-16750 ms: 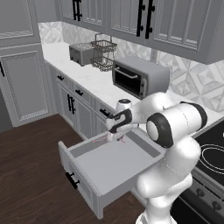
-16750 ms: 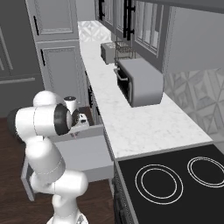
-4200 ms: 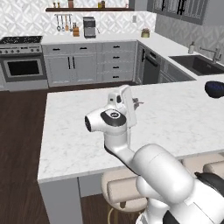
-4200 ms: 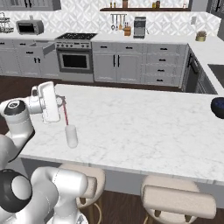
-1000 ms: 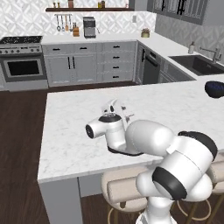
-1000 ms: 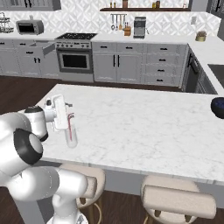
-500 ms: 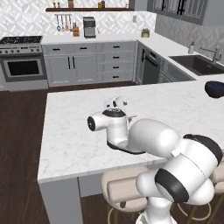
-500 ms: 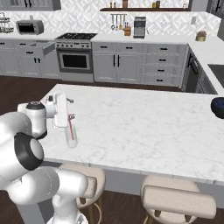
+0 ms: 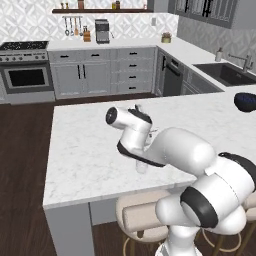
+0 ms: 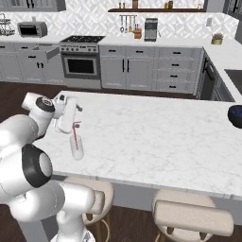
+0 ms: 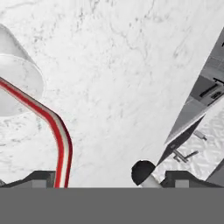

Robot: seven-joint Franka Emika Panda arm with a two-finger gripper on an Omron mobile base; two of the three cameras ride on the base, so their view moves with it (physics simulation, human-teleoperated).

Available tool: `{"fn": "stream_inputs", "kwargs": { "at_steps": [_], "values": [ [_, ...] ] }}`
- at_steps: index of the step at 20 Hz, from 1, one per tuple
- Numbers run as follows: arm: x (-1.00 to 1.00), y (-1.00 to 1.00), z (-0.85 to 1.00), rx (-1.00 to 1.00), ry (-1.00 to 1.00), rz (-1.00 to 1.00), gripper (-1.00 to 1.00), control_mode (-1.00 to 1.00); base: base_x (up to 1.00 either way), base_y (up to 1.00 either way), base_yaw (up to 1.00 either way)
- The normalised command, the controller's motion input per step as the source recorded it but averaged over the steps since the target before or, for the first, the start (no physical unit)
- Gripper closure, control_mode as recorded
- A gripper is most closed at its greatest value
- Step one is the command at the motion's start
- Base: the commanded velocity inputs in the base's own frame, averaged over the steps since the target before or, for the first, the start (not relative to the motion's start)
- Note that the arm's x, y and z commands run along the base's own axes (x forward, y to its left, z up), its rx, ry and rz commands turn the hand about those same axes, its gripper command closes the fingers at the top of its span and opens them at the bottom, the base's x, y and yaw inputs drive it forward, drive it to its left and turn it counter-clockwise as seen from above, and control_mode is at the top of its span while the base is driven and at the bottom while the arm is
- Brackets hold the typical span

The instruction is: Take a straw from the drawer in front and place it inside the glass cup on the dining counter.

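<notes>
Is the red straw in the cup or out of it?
In. The straw stands in the glass cup on the counter, its top poking above the rim beneath the open gripper.

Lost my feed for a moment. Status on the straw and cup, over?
Gripper open, just above the glass cup. Straw standing in the cup on the dining counter, top poking out. Nothing in the way.
</notes>
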Motion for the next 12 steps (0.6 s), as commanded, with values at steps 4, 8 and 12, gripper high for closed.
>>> {"fn": "stream_inputs", "kwargs": {
  "at_steps": [4, 8, 12],
  "values": [
    [0.00, 0.00, -0.21, 0.15, 0.39, 0.00, -1.00, -1.00, 0.00, 0.00, 0.00],
    [-0.14, 0.00, -0.02, 0.15, 0.32, 0.00, -1.00, -1.00, 0.00, 0.00, 0.00],
    [-0.38, 0.00, 0.00, 0.17, 0.30, 0.00, -1.00, -1.00, 0.00, 0.00, 0.00]
  ]
}}
